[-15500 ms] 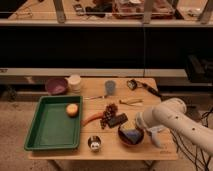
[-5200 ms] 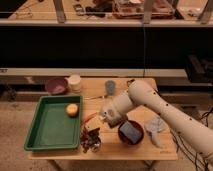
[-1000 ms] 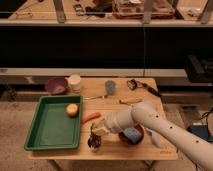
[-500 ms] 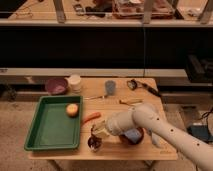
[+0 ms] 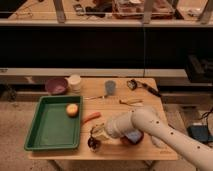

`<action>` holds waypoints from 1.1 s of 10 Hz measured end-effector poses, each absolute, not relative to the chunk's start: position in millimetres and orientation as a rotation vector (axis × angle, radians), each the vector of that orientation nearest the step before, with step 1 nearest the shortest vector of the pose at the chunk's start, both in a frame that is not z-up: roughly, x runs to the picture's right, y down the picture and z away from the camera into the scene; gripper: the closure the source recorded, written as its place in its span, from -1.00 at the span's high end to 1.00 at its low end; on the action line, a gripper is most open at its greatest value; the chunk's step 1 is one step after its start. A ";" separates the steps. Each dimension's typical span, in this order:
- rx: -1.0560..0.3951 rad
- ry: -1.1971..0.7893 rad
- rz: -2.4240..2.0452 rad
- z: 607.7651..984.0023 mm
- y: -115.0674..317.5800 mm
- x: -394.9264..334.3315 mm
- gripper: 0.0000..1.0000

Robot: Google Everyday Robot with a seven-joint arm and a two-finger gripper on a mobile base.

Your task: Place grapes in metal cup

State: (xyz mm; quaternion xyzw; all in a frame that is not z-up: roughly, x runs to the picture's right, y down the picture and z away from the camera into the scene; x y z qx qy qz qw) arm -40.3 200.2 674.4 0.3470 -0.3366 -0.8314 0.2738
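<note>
The metal cup (image 5: 93, 145) stands near the table's front edge, just right of the green tray. It is small and shiny, and a dark knobbly mass fills its mouth: the grapes (image 5: 93, 141), low in or just over the cup. My gripper (image 5: 98, 133) sits directly above the cup, touching or almost touching the grapes. The white arm reaches in from the lower right.
A green tray (image 5: 40, 142) on the left holds an orange fruit (image 5: 73, 110). A carrot (image 5: 91, 117) lies beside it. A purple bowl (image 5: 56, 85), a white container (image 5: 75, 81), a grey-blue cup (image 5: 110, 87) and tools (image 5: 142, 86) stand at the back. A dark red bowl (image 5: 133, 139) is partly hidden by the arm.
Since the earliest frames the grapes have left the table's middle and the gripper has come to the cup at the front. Over the last second the gripper has barely moved.
</note>
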 end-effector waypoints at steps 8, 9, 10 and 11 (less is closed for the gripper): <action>0.922 -0.975 -2.262 670.8 202.7 -50.8 0.60; 0.920 -0.986 -2.259 670.8 202.3 -50.8 0.60; 0.921 -0.997 -2.249 670.9 201.0 -50.8 0.60; 0.921 -1.000 -2.246 671.3 200.3 -49.8 0.60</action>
